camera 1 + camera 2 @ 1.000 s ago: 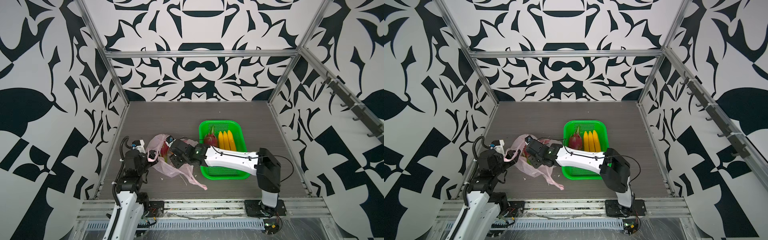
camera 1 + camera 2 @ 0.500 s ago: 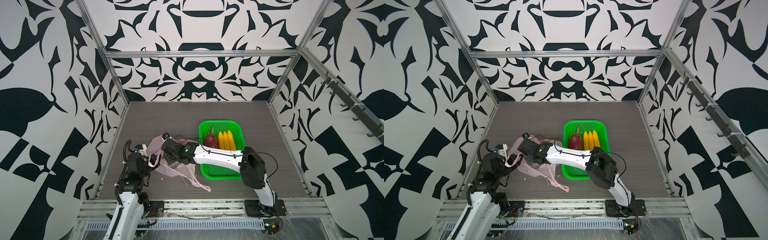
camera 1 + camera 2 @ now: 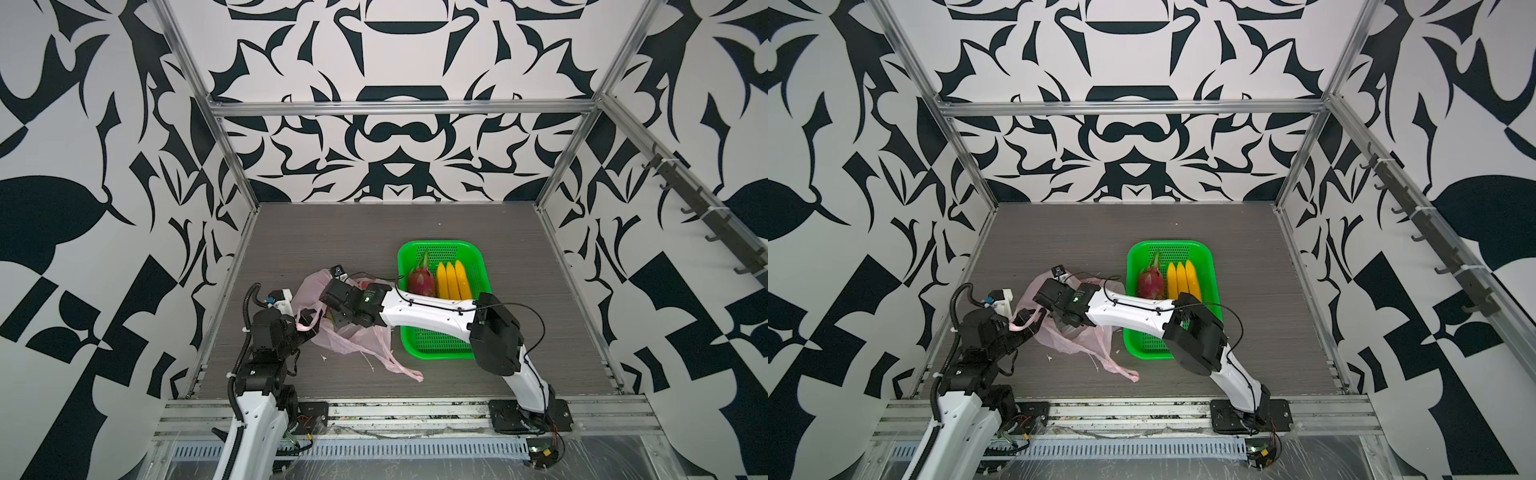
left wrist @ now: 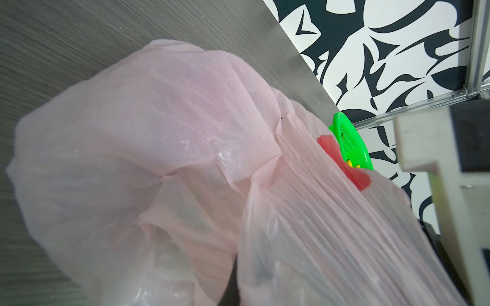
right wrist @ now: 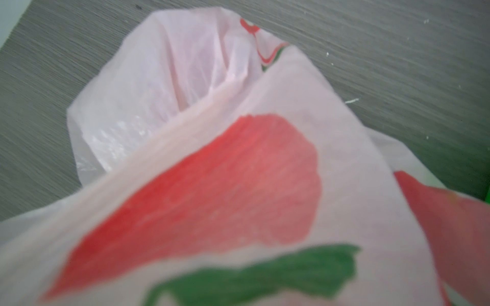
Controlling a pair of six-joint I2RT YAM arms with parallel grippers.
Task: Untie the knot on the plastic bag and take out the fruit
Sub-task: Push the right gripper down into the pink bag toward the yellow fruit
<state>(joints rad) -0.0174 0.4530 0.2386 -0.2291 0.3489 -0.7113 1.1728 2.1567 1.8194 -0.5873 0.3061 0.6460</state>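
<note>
R gripper deeper in plastic bag than before, grip unclear; L gripper clenched on it

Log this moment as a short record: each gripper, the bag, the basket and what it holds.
left gripper: shut, pinching the plastic bag by its edge
right gripper: low at the bag's mouth; part open
bag: crumpled on the table, beside the green basket
basket contents: one dragon fruit, bananas
bag contents: cannot tell
knot: none visible
</note>
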